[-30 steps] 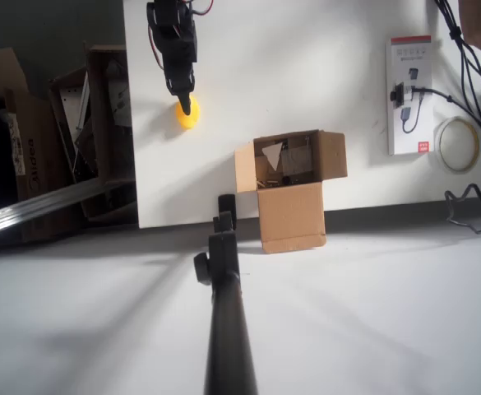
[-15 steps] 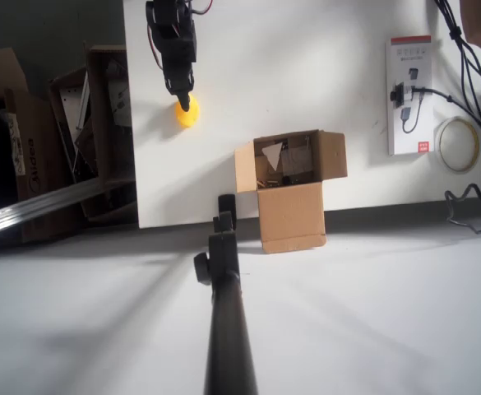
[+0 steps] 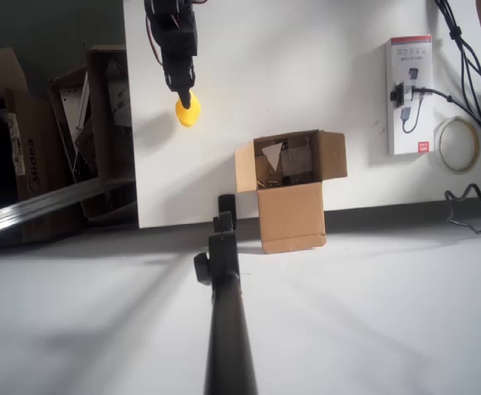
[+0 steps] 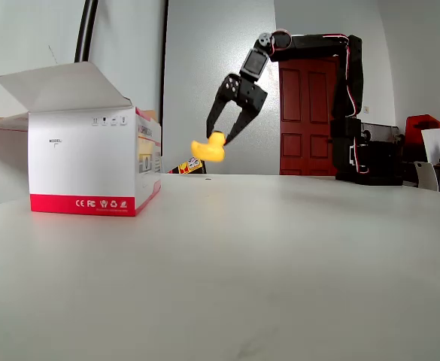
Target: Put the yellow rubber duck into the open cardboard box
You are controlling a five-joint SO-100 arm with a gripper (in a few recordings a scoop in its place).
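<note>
The yellow rubber duck [image 3: 187, 112] [image 4: 207, 148] hangs clear above the white table [image 3: 306, 58], pinched between the tips of my black gripper [image 3: 186, 100] [image 4: 219, 140], which is shut on it. In the overhead view the arm comes down from the top edge near the table's left side. The open cardboard box [image 3: 289, 186] stands to the lower right of the duck, at the table's front edge, its flaps spread and one flap hanging over the edge. Scraps lie inside it.
A white and red retail box [image 3: 410, 95] [image 4: 92, 162] lies at the right, with a tape roll [image 3: 458, 144] and cables [image 3: 470, 49] beside it. A black pole [image 3: 224, 313] rises just left of the cardboard box. Darker cartons [image 3: 100, 123] sit beyond the table's left edge.
The gripper has drawn slightly toward the top of the overhead view, carrying the duck with it off the table.
</note>
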